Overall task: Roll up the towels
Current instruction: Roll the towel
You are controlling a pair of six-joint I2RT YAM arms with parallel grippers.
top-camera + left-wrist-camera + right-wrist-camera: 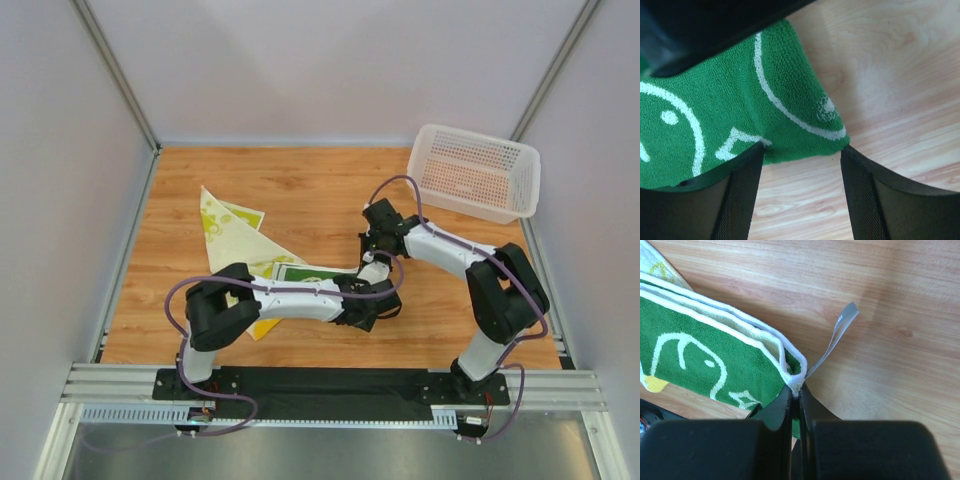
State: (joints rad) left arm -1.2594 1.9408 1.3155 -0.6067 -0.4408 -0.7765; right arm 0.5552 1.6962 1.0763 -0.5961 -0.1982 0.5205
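Right gripper (796,390) was clamped shut on the white-hemmed corner of the green towel (700,355), which lay mid-table partly on the cream-yellow towel (232,232). Left gripper (801,150) had its jaws apart, straddling another green corner and gripping nothing. Rolling looked barely started. Next it'd need a pinch there, I reckon.

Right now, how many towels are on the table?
2. The green towel lies in the middle, its corner pinched by the right gripper; the cream-yellow towel spreads left of it. Others may be hidden.
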